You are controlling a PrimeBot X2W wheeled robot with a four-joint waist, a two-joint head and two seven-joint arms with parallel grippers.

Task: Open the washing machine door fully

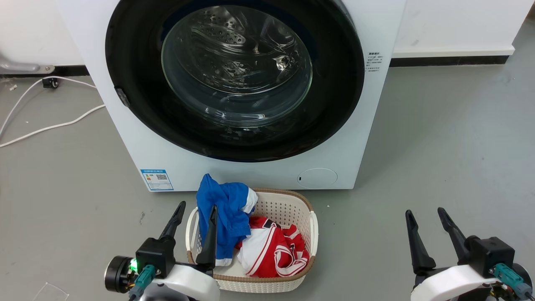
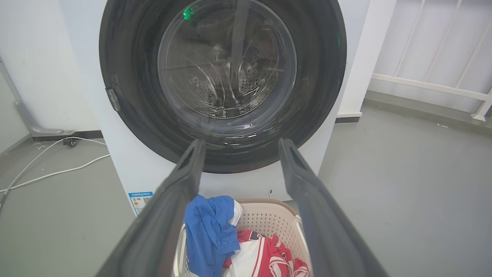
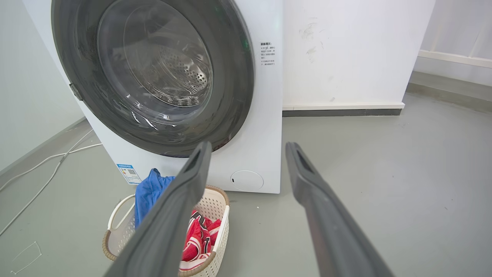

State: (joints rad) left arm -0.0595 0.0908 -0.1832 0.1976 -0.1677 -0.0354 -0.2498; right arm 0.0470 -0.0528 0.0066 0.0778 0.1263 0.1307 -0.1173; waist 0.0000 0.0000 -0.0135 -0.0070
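Note:
The white washing machine stands ahead on the grey floor. Its washing machine door, a wide glossy black rim around clear glass, lies flat against the front, with a small latch piece at its left edge. That door also faces the left wrist view and the right wrist view. My left gripper is open at the lower left, over the basket's left side and well short of the door. Low at the right, my right gripper is open above bare floor. Nothing sits between either pair of fingers.
A cream laundry basket holding blue and red-white clothes sits on the floor just before the machine. White cables trail across the floor at the left. A white wall with a dark skirting runs behind on the right.

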